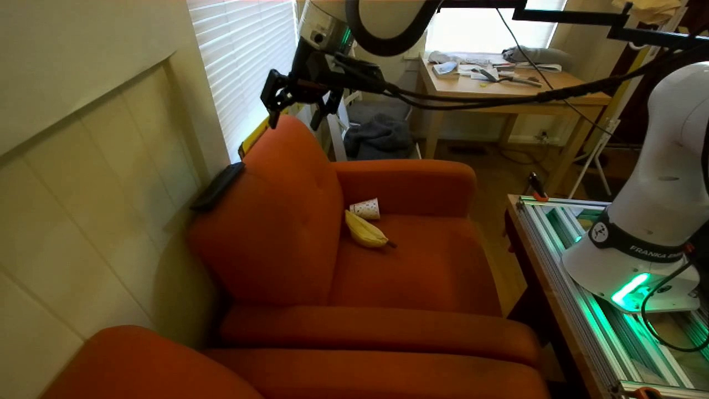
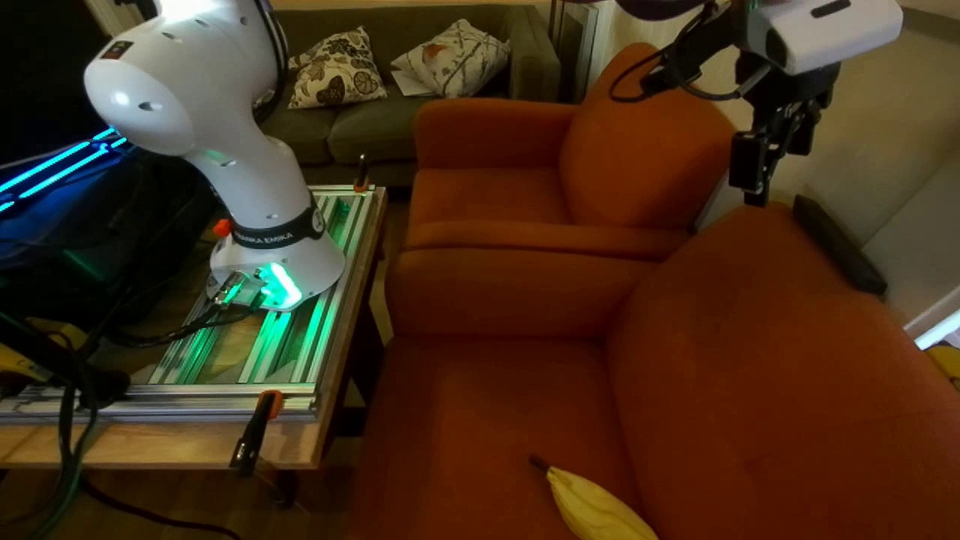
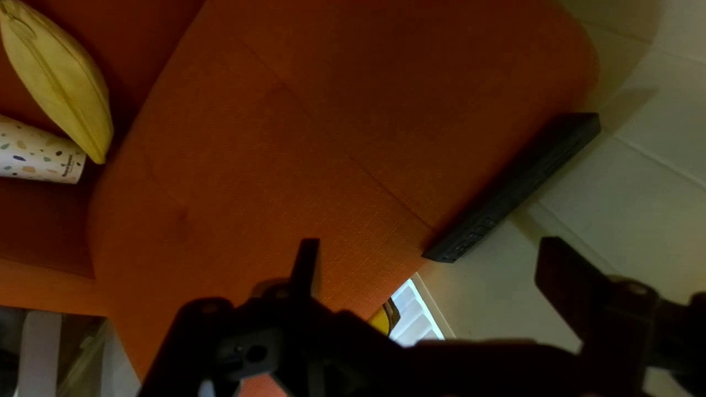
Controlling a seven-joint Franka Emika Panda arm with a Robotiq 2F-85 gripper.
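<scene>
Two orange armchairs (image 1: 421,271) stand, in an exterior view, between a pale wall (image 1: 83,210) on the left and your metal-railed table (image 1: 561,293) on the right, a wooden desk (image 1: 471,87) far behind. Atop the far chair's backrest (image 1: 277,227), beside the wall, lies a slim, black, squared-off bar (image 1: 219,187), its markings blurred. Your gripper (image 1: 294,123) hangs above that backrest, jaws wide apart.

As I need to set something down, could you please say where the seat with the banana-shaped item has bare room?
The seat is free between the banana-shaped item, the front edge and the armrest beside the neighbouring chair. It's crowded near the opposite armrest, where the item and speckled cup lie. A black bar lines the backrest's top near the gripper.
</scene>
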